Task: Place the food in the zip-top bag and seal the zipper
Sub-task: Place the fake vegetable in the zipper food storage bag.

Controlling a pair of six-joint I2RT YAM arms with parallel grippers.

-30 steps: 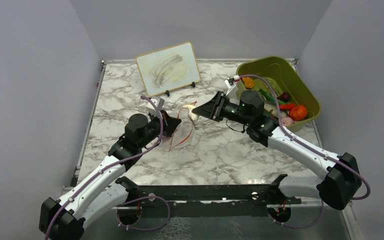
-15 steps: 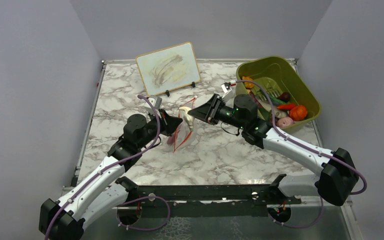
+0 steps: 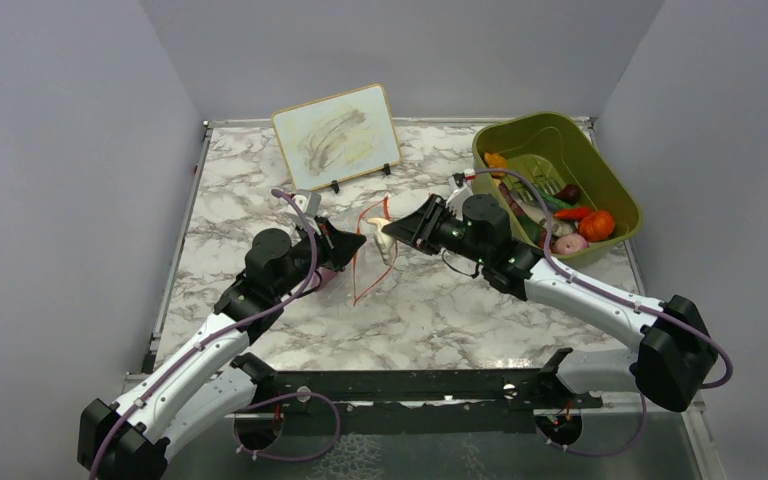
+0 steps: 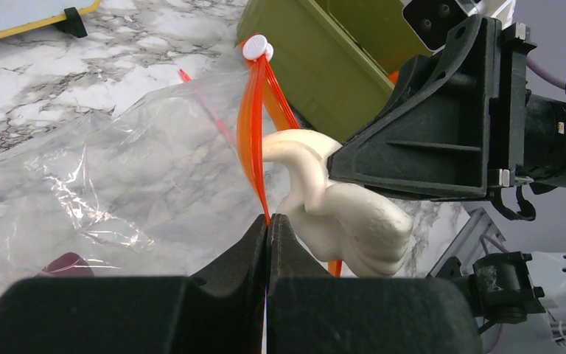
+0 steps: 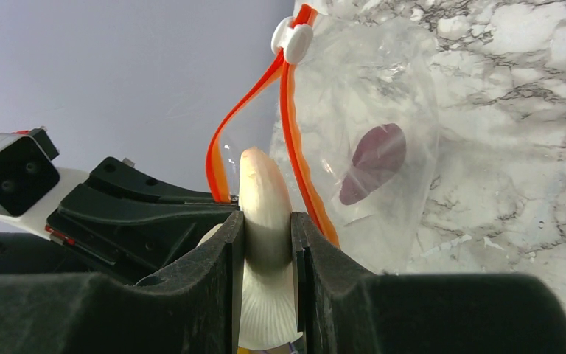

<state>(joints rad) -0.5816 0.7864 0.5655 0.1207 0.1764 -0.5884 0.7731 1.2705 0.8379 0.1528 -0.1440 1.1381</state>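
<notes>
Marble tabletop point(image 3: 430, 310), grey walls point(image 3: 60, 150). Left gripper point(image 4: 267, 221) clenched on zipper point(image 4: 249, 133), holding zip-top bag point(image 4: 133, 169) upright mid-table. Right gripper point(image 5: 265, 221) grasps pale toy food point(image 5: 264, 188), tip at open mouth; 1 purple piece point(image 5: 372, 162) inside. Step: insertion. Next: push deeper between strips, release; avoid snagging rim.

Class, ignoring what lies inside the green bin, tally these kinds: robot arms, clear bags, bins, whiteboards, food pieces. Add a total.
robot arms: 2 (left arm, right arm)
clear bag: 1
green bin: 1
whiteboard: 1
food pieces: 2 (pale piece, dark purple piece)
total: 7
</notes>
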